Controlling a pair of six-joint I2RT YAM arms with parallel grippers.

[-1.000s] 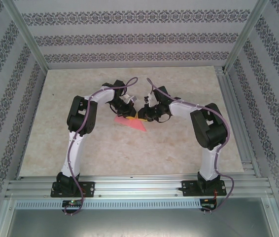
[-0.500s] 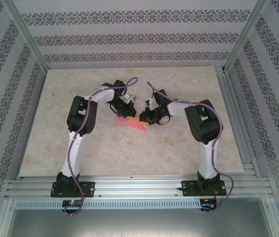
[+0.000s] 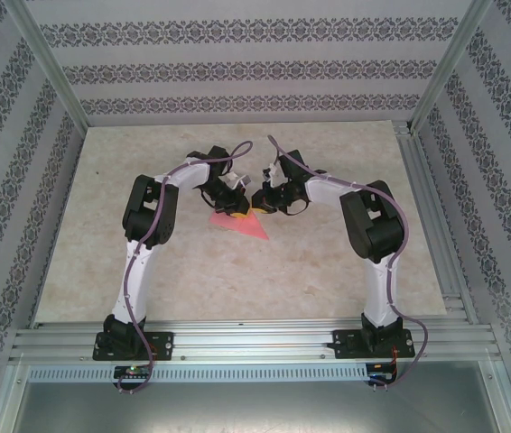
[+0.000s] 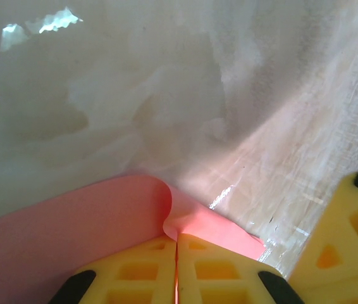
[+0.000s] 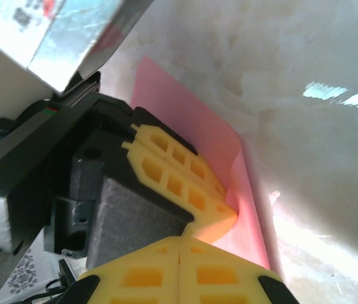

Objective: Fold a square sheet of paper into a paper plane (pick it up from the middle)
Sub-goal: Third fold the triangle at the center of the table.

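The square sheet of paper (image 3: 245, 226) lay at mid-table (image 3: 147, 271), its lifted edge pinched in the nearly closed left gripper (image 4: 177, 236), apparently anchoring a fold, while the right gripper (image 5: 179, 244) was closed alongside, hold undetermined.

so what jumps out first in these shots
The pink paper sheet sits mid-table, a bright triangle on the pale table. Both arms meet over its far edge: the left gripper has its fingers nearly shut on a curled-up fold, and the right gripper is shut close beside it.
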